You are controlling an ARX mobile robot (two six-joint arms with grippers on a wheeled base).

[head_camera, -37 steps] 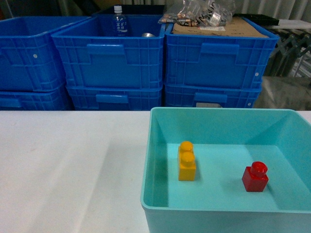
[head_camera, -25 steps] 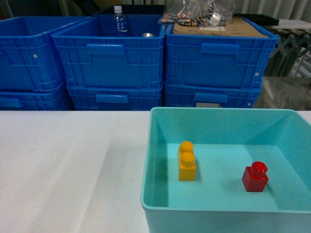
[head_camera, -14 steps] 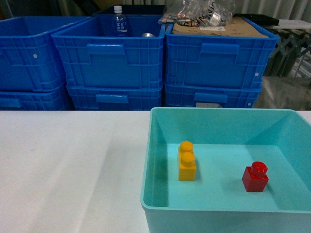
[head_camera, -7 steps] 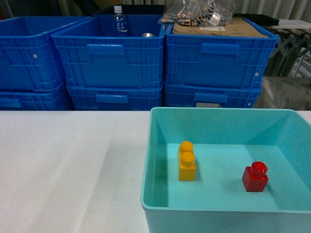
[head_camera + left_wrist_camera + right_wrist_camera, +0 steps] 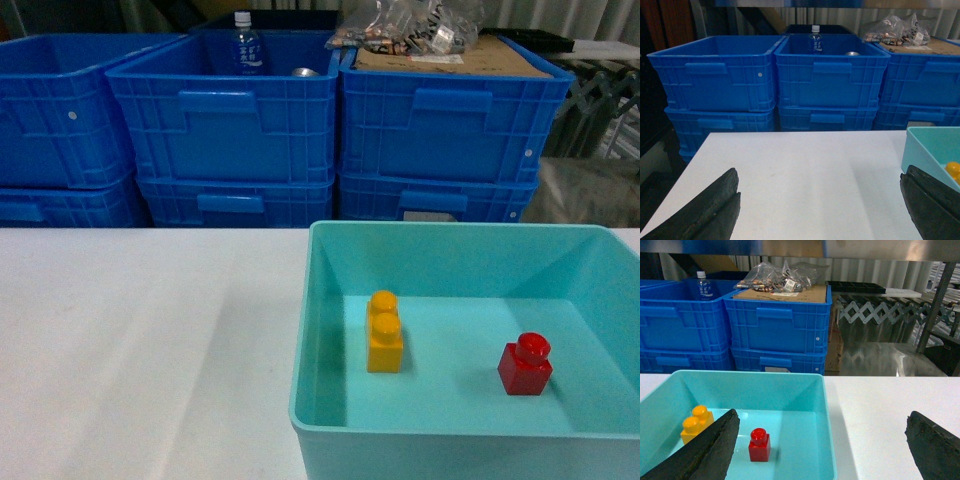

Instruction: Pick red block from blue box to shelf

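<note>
The red block stands upright on the floor of the blue box, a turquoise tub, towards its right side. In the right wrist view the red block lies low left of centre in the blue box. My right gripper is open above the tub's right wall, its left finger over the tub and its right finger over the table. My left gripper is open over bare white table, left of the blue box. Neither gripper shows in the head view. A shiny steel rail of the shelf crosses the top.
A yellow two-stud brick stands in the tub, left of the red block. Stacked dark blue crates line the far edge of the white table. One holds a bottle; another carries cardboard and bags.
</note>
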